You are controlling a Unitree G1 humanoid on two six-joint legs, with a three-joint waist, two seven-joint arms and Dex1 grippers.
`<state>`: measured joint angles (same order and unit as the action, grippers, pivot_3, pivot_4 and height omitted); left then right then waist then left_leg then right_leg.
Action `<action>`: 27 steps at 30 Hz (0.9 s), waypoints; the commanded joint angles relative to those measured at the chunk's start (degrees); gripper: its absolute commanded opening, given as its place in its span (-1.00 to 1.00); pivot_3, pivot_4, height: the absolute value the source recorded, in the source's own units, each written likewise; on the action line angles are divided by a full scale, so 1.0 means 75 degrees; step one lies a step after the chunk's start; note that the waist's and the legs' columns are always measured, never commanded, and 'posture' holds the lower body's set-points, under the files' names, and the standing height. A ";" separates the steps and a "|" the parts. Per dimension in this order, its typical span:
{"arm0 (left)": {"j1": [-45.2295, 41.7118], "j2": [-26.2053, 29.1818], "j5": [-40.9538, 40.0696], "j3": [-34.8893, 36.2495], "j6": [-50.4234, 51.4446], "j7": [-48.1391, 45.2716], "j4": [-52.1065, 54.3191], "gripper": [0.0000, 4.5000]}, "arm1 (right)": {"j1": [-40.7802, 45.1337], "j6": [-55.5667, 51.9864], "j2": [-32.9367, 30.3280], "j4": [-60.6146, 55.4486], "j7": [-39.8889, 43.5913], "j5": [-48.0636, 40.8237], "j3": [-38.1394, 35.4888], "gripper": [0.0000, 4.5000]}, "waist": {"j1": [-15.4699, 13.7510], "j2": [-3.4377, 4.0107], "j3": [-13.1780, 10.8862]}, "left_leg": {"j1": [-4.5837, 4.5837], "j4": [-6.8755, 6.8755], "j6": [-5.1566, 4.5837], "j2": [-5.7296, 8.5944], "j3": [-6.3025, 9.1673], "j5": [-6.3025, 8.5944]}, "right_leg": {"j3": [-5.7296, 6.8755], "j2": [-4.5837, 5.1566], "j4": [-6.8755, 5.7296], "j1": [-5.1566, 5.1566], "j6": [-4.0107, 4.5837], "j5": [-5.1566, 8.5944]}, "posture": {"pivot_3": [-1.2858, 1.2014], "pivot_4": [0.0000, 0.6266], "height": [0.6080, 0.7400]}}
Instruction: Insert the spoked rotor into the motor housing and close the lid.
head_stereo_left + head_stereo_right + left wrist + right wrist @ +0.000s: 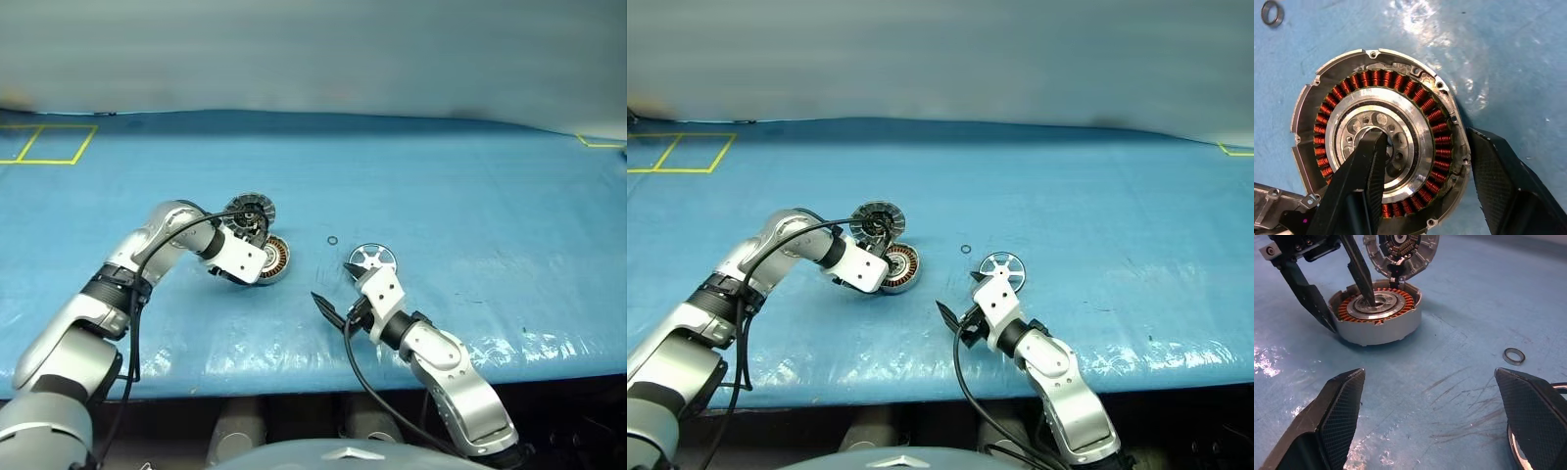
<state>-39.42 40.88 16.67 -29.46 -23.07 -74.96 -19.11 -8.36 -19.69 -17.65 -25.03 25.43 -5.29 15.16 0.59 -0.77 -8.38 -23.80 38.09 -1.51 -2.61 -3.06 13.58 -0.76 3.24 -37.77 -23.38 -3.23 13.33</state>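
Note:
The motor housing (pixel 277 260), a shallow silver cup ringed with copper windings (pixel 1376 78), sits on the blue mat. Its lid (pixel 251 210) stands tilted up at the far edge, segmented face toward me. My left gripper (pixel 1422 134) points down on the housing, one finger in the central hole and the other against the outer wall (pixel 1376 330), shut on it. The spoked rotor (pixel 372 258) lies flat to the right. My right gripper (pixel 1428 374) hovers wide open just in front of it, holding nothing. The rotor's rim (pixel 1518 453) shows under one right finger.
A tiny black ring (pixel 332 241) lies on the mat between housing and rotor. Yellow tape squares (pixel 49 144) mark the far left, another yellow mark (pixel 602 143) the far right. The mat's front edge (pixel 294 377) runs just below my arms.

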 commanded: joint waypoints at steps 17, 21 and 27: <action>0.1049 -0.0174 0.0401 -0.0361 0.0276 0.0047 0.2090 -0.02 | -0.0205 -0.0265 -0.0143 -0.0372 0.0256 -0.0278 0.0068 1.00 | -0.0039 -0.0003 0.0001 | 0.0001 0.0014 0.0000 -0.0001 -0.0013 -0.0002 | 0.0000 0.0000 -0.0005 0.0002 -0.0036 0.0020 | 0.03 -0.52 1.00; 0.1039 -0.0236 0.0256 -0.0267 0.0342 0.0115 0.2202 -0.02 | -0.0193 -0.0342 -0.0158 -0.0389 0.0323 -0.0306 0.0126 1.00 | -0.0042 -0.0004 0.0002 | 0.0002 0.0015 0.0000 -0.0001 -0.0014 -0.0002 | 0.0000 0.0001 -0.0005 0.0004 -0.0037 0.0021 | 0.03 -0.52 1.00; 0.1004 -0.0235 0.0026 -0.0215 0.0279 0.0077 0.2383 -0.02 | -0.0322 -0.0562 -0.0712 -0.0565 0.0720 -0.0443 -0.0082 1.00 | -0.0067 -0.0005 0.0001 | -0.0002 0.0017 0.0000 0.0000 -0.0011 -0.0002 | -0.0002 0.0002 -0.0003 0.0002 -0.0037 0.0020 | 0.03 -0.52 1.00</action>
<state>-32.18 39.38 18.01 -31.32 -20.56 -74.54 -3.48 -10.50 -23.99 -22.22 -26.58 29.81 -7.43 16.03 0.08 -0.81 -8.37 -23.83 38.22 -1.52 -2.61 -3.15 13.57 -0.77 3.26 -37.79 -23.37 -3.50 13.47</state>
